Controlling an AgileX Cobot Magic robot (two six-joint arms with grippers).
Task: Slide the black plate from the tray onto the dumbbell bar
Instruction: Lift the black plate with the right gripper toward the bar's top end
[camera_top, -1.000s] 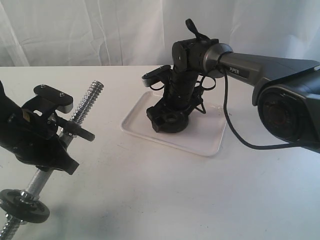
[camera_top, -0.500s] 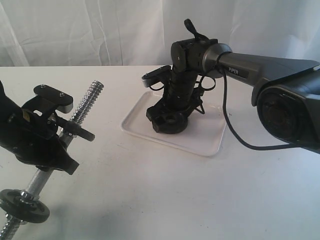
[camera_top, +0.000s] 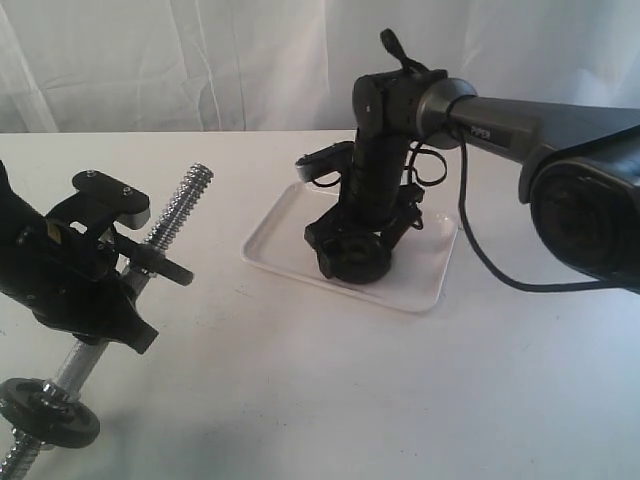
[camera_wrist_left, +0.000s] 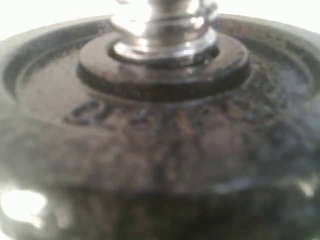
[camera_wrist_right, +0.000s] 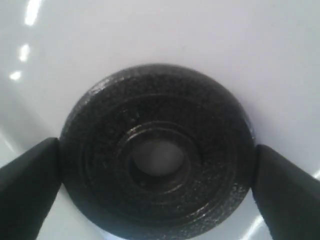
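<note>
The black plate (camera_top: 357, 262) (camera_wrist_right: 157, 155) lies low over the white tray (camera_top: 275, 235), its central hole facing the right wrist camera. My right gripper (camera_top: 355, 252) (camera_wrist_right: 156, 167) points down on it, and its two fingers (camera_wrist_right: 30, 190) press the rim from opposite sides. The dumbbell bar (camera_top: 180, 205) slants up at the left with its threaded end free. My left gripper (camera_top: 105, 285) is shut round its middle. A black disc (camera_top: 48, 412) (camera_wrist_left: 160, 125) sits on the bar's lower end, filling the left wrist view below the chrome bar (camera_wrist_left: 160, 30).
The tray's white floor (camera_wrist_right: 200, 35) surrounds the plate. A black cable (camera_top: 470, 240) loops from the right arm beside the tray. White cloth hangs behind the white table (camera_top: 330, 400).
My right gripper has shifted a little right and toward the tray's near edge, and the black plate has moved with it. The left arm and bar have barely moved.
</note>
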